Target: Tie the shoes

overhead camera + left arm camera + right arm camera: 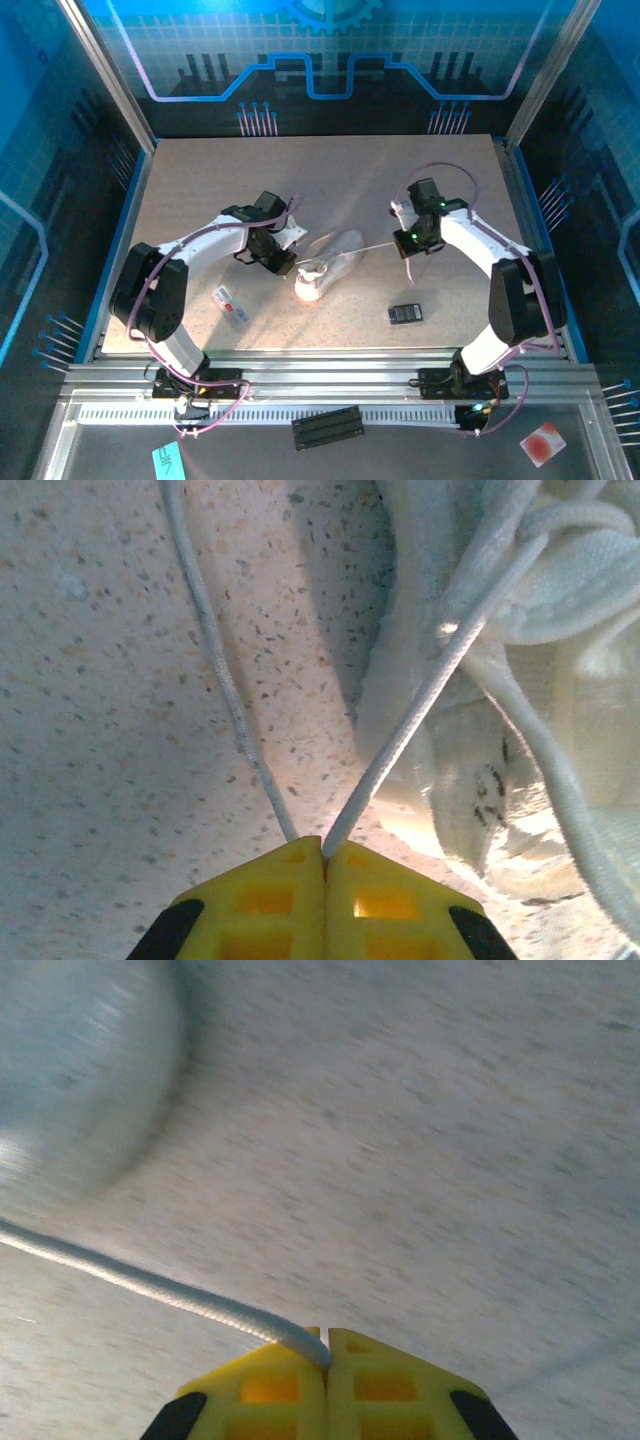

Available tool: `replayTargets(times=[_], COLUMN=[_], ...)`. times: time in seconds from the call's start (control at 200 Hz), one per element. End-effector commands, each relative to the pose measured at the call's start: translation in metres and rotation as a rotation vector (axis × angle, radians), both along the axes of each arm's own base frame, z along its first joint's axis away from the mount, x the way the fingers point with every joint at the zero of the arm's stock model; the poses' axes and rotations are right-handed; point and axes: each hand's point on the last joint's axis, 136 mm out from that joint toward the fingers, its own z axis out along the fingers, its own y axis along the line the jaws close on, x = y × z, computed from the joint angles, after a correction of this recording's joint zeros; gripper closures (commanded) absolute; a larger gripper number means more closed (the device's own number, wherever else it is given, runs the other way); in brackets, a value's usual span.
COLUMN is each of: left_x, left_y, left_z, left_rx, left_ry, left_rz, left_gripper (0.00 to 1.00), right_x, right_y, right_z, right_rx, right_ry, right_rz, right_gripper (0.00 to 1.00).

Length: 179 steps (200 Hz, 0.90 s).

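Observation:
The small white sneaker (pixel 333 262) stands upright mid-table, its pale end toward the front. My left gripper (pixel 286 265) sits just left of it, yellow fingers (pixel 270 900) shut on a thin white lace (pixel 420 700) that runs taut up to the shoe (pixel 470 810). Another lace strand (pixel 215 660) lies loose on the tabletop beside it. My right gripper (pixel 404 247) is to the shoe's right, shut on the other lace (pixel 150 1285), which stretches straight back to the sneaker (pixel 375 247).
A small flat black rectangle (pixel 404 313) lies front right of the shoe. A white tag (pixel 231 304) lies front left. The speckled table (pixel 200 180) is walled by blue panels, with a metal rail (pixel 330 385) along the near edge.

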Motion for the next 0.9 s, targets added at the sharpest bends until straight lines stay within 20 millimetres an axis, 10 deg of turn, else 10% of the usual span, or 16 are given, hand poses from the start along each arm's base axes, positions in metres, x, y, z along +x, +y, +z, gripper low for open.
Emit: replayTargets(times=[0.0, 0.25, 0.545, 0.891], left_x=[-0.023, -0.048, -0.028, -0.008], left_y=[-0.016, -0.069, -0.127, -0.113], left_z=[-0.005, -0.011, 0.001, 0.022], left_rx=[-0.051, -0.146, -0.306, -0.317], left_ry=[0.139, 0.252, 0.202, 0.1], left_rz=[0.134, 0.206, 0.216, 0.182], left_gripper=[1.0, 1.0, 1.0, 1.0], right_x=[-0.012, -0.031, 0.027, 0.052], right_y=[0.067, 0.136, 0.126, 0.118], right_z=[-0.008, -0.049, -0.048, -0.013], right_rx=[0.198, 0.335, 0.301, 0.267], right_ry=[0.136, 0.281, 0.222, 0.149], right_rz=[-0.029, 0.003, 0.056, 0.136], right_gripper=[1.0, 1.0, 1.0, 1.0])
